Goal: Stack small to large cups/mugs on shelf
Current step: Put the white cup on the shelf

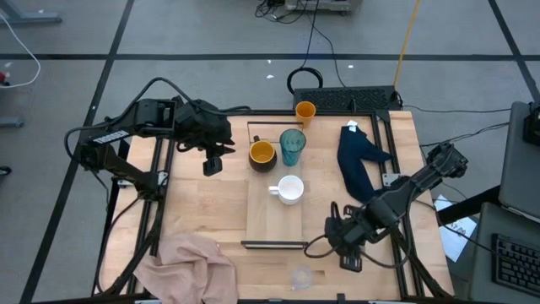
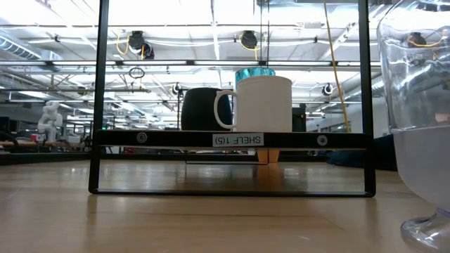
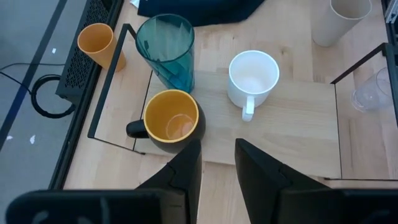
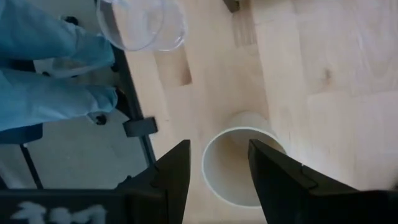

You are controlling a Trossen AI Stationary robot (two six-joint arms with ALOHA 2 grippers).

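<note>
On the shelf [image 1: 274,221] three vessels are seen — the dark mug [image 1: 262,154], the teal tumbler [image 1: 293,145] and the white mug [image 1: 290,189] — while the small orange cup [image 1: 305,111] stands off it on the table. The left gripper [image 3: 217,163] is held beside the dark mug, fingers slightly apart, nothing between them. The beige cup [image 4: 239,168] is hidden under the right gripper [image 4: 219,167] in the high view; the fingers are parted beside its rim, and it cannot be told if they clamp it — the clear glass [image 4: 142,23] lies near.

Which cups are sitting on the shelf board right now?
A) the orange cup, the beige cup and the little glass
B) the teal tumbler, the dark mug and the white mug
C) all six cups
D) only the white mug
B: the teal tumbler, the dark mug and the white mug stand on the shelf.
</note>
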